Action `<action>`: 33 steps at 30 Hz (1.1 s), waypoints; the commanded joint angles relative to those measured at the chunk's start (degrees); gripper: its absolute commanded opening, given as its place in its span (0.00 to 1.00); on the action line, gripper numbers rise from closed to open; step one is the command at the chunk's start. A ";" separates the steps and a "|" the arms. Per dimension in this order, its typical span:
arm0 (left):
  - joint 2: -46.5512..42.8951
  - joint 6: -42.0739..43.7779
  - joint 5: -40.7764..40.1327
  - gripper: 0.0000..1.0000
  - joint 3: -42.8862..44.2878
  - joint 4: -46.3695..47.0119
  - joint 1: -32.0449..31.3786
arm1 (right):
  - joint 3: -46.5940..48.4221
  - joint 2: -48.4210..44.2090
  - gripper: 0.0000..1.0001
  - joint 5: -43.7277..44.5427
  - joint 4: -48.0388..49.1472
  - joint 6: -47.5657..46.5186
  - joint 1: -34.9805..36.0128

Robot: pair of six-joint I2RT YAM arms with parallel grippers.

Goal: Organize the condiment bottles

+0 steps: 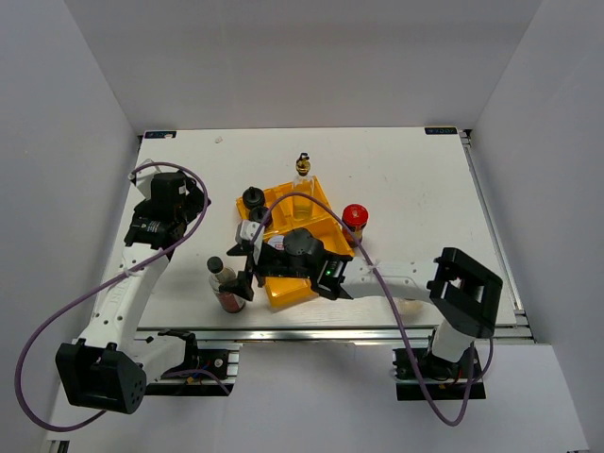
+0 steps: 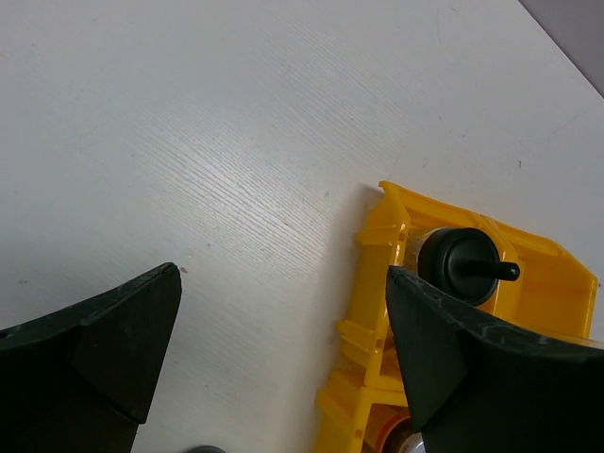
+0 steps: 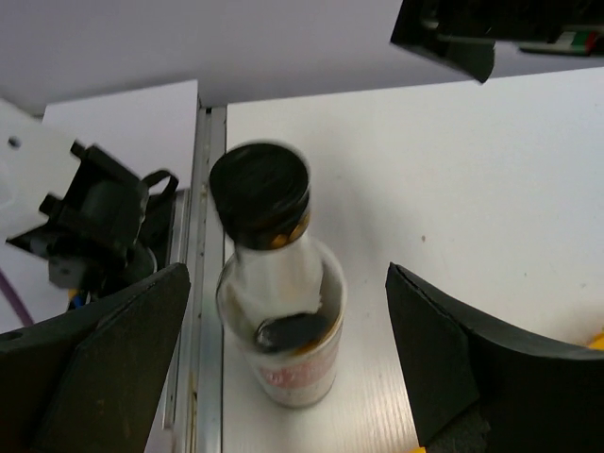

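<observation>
Half the tray (image 1: 286, 290) hidden, sauce bottle (image 3: 280, 311) blurred

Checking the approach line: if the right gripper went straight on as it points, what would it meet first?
Probably the dark black-capped sauce bottle, centred between its open jaws; depth is unclear.

You have the right gripper (image 3: 285, 274) spread wide, with the sauce bottle (image 3: 276, 302) standing between its fingers (image 3: 104, 359) and touching neither. The bottle is nearer the finger on the picture's left, black cap (image 3: 260, 193) up, and looks a little blurred. It stands on the white table (image 3: 453, 189), just beside the metal rail (image 3: 209, 142). A sliver of yellow tray (image 3: 596, 342) shows at the right edge.
</observation>
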 commanded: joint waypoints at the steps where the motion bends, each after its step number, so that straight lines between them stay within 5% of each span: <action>1: -1.28 -0.57 -1.28 0.98 -0.79 -0.23 0.34 | 4.99 2.11 0.89 1.46 5.56 2.62 0.75; 8: -1.64 -0.57 -1.72 0.98 -0.97 -0.14 0.25 | 9.12 6.42 0.83 3.29 3.55 2.45 1.81; 11: -2.07 -0.57 -1.98 0.98 -1.05 -0.14 0.25 | 9.57 7.30 0.58 4.70 3.11 2.97 1.89; 12: -2.25 -0.57 -2.07 0.98 -1.14 -0.06 0.25 | 9.66 7.22 0.39 4.88 2.58 3.15 1.89; 15: -2.95 -0.57 -2.33 0.98 -1.05 -0.06 0.25 | 9.66 5.38 0.11 4.00 1.35 3.15 1.89; 18: -3.39 -0.57 -2.51 0.98 -0.88 -0.06 0.25 | 9.83 1.96 0.00 1.81 -0.05 1.93 1.89; 25: -2.87 -1.10 -3.91 0.98 1.66 -0.76 0.25 | 19.21 -6.13 0.00 -0.57 -11.21 -5.81 -0.21; 33: -0.14 -1.89 -7.25 0.98 8.35 -2.96 0.25 | 32.40 -7.12 0.00 -4.08 -17.81 -5.82 -11.45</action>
